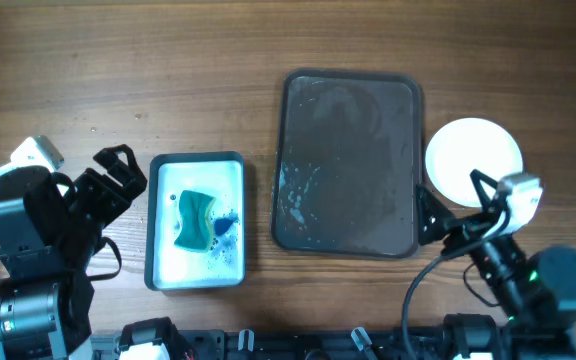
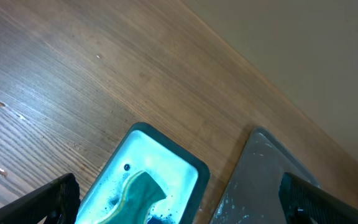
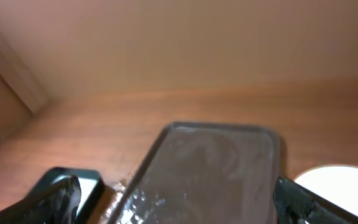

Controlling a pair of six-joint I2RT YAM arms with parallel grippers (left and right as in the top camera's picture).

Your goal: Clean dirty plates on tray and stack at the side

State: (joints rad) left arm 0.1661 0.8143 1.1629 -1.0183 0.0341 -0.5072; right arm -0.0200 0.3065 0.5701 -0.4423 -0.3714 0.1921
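A dark grey tray [image 1: 348, 160] lies in the middle of the table, wet with droplets and with no plate on it; it also shows in the left wrist view [image 2: 260, 180] and the right wrist view [image 3: 216, 168]. A white plate [image 1: 473, 160] sits on the table just right of the tray, and its edge shows in the right wrist view [image 3: 340, 186]. My left gripper [image 1: 118, 180] is open and empty left of the basin. My right gripper [image 1: 453, 205] is open and empty at the tray's front right corner, near the plate.
A dark-rimmed basin [image 1: 196, 220] with pale blue water holds a green sponge [image 1: 196, 218] left of the tray; both show in the left wrist view, basin [image 2: 185, 165] and sponge [image 2: 138, 193]. Bare wooden table [image 1: 118, 70] surrounds everything.
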